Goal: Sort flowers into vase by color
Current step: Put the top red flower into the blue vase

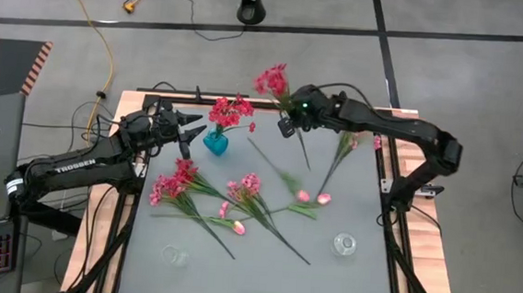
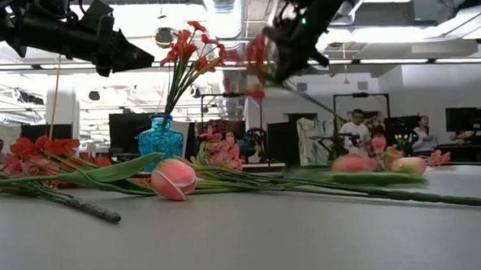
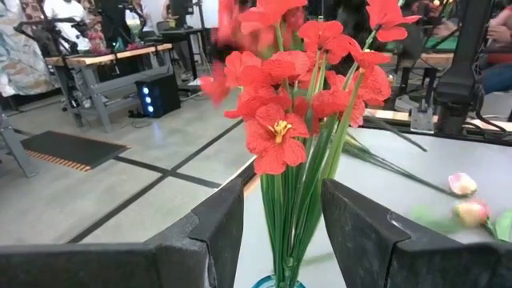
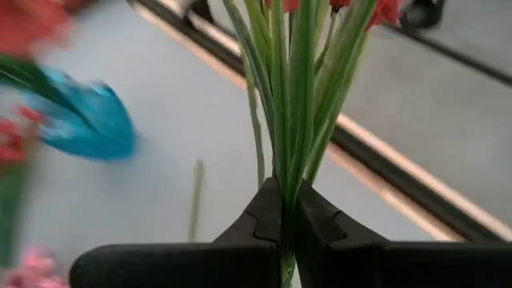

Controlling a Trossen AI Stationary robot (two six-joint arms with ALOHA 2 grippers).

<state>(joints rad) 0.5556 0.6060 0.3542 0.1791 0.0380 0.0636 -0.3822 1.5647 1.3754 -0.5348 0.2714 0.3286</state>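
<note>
**High view: right arm lifts a red sprig beside the blue vase**

High view shows you the blue vase [image 1: 215,142] standing toward the far left of the grey table [image 1: 327,271], already carrying a bunch of red flowers [image 1: 231,111]. Your right gripper [image 1: 291,114] reaches in from the right of the vase, its arm bent at the elbow and its forearm stretched along the far edge of the table. Its fingers are clenched on the green stems of a red sprig [image 1: 273,80], whose blooms rise past the far side of the vase's bunch while the stem trails down toward the table; the right wrist view shows you the stems pinched tight between the two dark fingers [image 4: 320,232].

Your left gripper [image 1: 189,130] sits just to the left of the vase, its arm bent at the elbow and angled in from the near left. The left wrist view shows its fingers [image 3: 220,224] standing apart on either side of the vase's stems, not touching them, so it is released.

Nearer to you than the vase, loose flowers lie flat on the table: pink sprigs [image 1: 171,185] just in front of it, another pink sprig [image 1: 246,188] to their right, and pale tulip buds [image 1: 313,197] farther right. Two clear glass vases [image 1: 344,244] stand at the near side, well apart from the blue one.
</note>
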